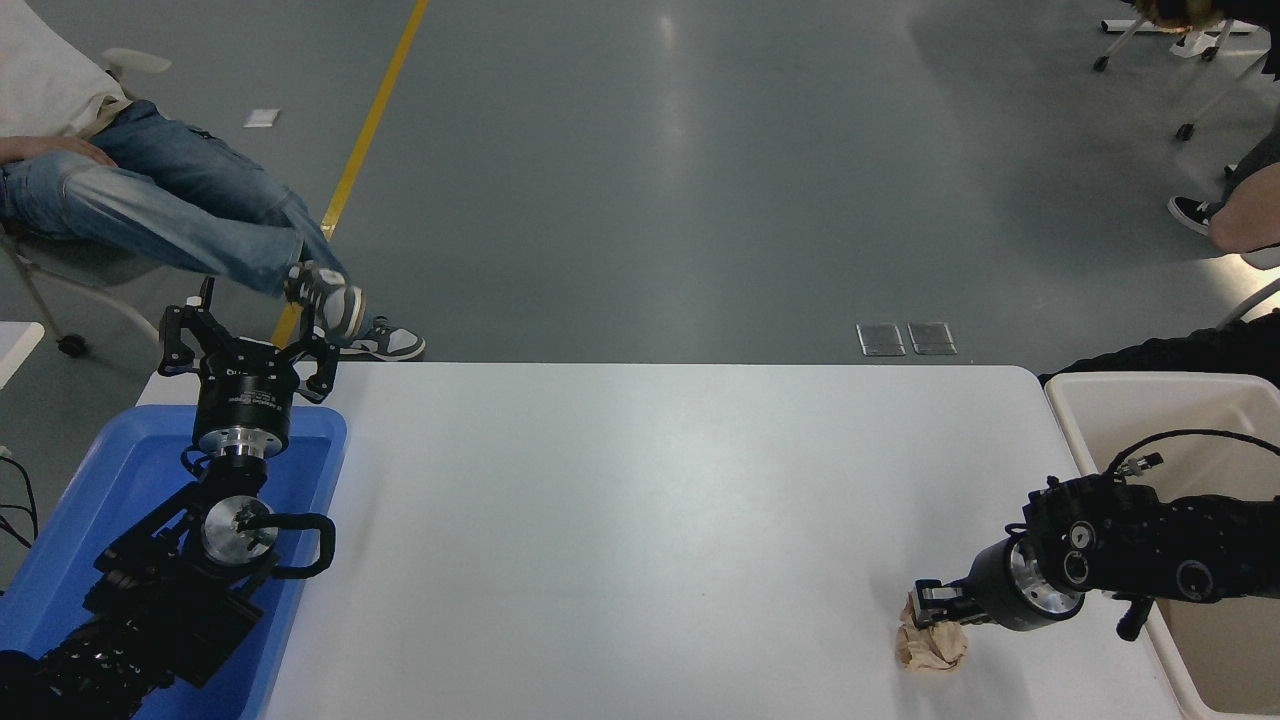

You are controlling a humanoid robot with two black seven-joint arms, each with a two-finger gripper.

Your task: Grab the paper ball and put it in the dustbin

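Observation:
The paper ball [930, 648], a crumpled tan-brown wad, lies on the white table [640, 500] near its front right corner. My right gripper [935, 606] reaches in from the right edge, low over the table. Its fingers are closed on the top of the ball, which still rests on the table. The dustbin [1075, 402], a cream-white rectangular bin, stands just off the table's right end; my right arm crosses over it. My left gripper [248, 345] is parked at the lower left above the blue tray, fingers spread and empty.
A blue plastic tray [100, 480] sits at the table's left end under the left arm. A person in jeans sits on a chair [150, 215] beyond the far left corner. Another person's leg [1240, 215] shows at the right edge.

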